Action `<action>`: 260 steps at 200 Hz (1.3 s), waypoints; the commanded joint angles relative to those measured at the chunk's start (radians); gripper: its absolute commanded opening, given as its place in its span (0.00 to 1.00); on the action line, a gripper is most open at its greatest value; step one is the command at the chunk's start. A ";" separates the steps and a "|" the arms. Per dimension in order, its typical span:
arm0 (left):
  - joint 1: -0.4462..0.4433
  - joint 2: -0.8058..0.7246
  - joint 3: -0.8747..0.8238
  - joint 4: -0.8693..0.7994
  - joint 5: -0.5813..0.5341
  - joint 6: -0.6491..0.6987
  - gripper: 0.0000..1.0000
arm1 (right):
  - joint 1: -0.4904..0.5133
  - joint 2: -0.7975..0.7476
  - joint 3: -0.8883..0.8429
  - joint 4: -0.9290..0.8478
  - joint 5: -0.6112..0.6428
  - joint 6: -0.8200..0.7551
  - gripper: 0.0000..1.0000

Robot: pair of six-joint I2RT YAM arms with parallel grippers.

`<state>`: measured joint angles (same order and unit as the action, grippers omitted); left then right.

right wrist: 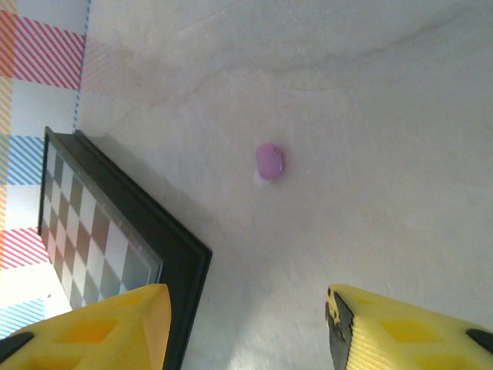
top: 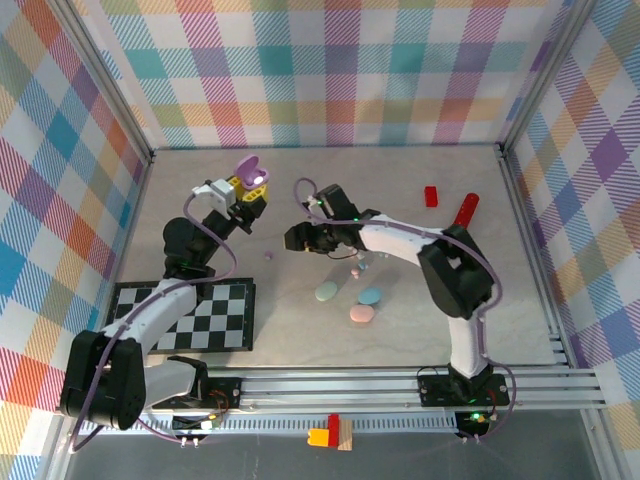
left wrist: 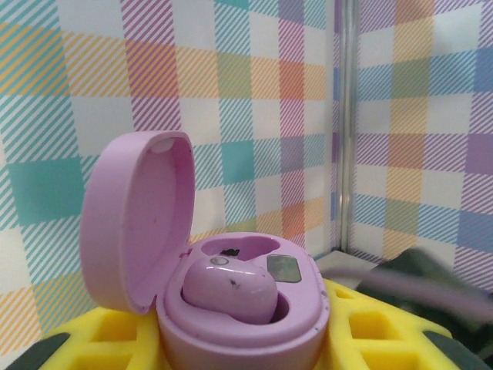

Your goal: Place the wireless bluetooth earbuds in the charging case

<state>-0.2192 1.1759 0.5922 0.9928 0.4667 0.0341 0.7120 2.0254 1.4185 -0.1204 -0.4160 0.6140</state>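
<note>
Right wrist view: a loose purple bud lies ahead of an open claw, and its case is held ready in the other arm.

The right claw (right wrist: pixel 248 301) has its yellow fingers (right wrist: pixel 100 327) spread with nothing between them. The purple earbud (right wrist: pixel 269 161) lies on the bare worktop (right wrist: pixel 385 116) just above mid-frame, apart from the fingers and roughly in line with their gap, with the checkerboard (right wrist: pixel 115 231) at the left. At upper left of the top external view, the left claw (top: pixel 248 190) is clamped on the open purple charging case (top: pixel 250 168). From the left wrist, one bud (left wrist: pixel 231 289) sits in the case and the pocket behind it looks vacant. As I judge it, the pickup goes best with a straight descent that keeps the bud centred. The claw should then close gently, since so small and rounded a thing could squirt sideways.
</note>
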 commanded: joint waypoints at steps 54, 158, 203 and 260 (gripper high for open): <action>0.004 -0.087 0.000 -0.053 0.048 -0.049 0.32 | 0.053 0.286 0.347 -0.130 0.027 0.057 0.48; 0.004 -0.068 0.018 -0.050 0.118 -0.060 0.31 | 0.092 0.450 0.551 -0.289 -0.008 -0.006 0.49; 0.004 -0.072 0.015 -0.052 0.091 -0.060 0.31 | 0.109 0.434 0.540 -0.304 0.011 -0.014 0.47; 0.004 -0.082 0.009 -0.051 0.075 -0.056 0.29 | 0.112 0.414 0.519 -0.300 0.013 -0.011 0.39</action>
<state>-0.2192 1.1099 0.5922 0.9176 0.5560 -0.0116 0.8009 2.4512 1.9598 -0.3679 -0.3893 0.6117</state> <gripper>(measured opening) 0.359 0.411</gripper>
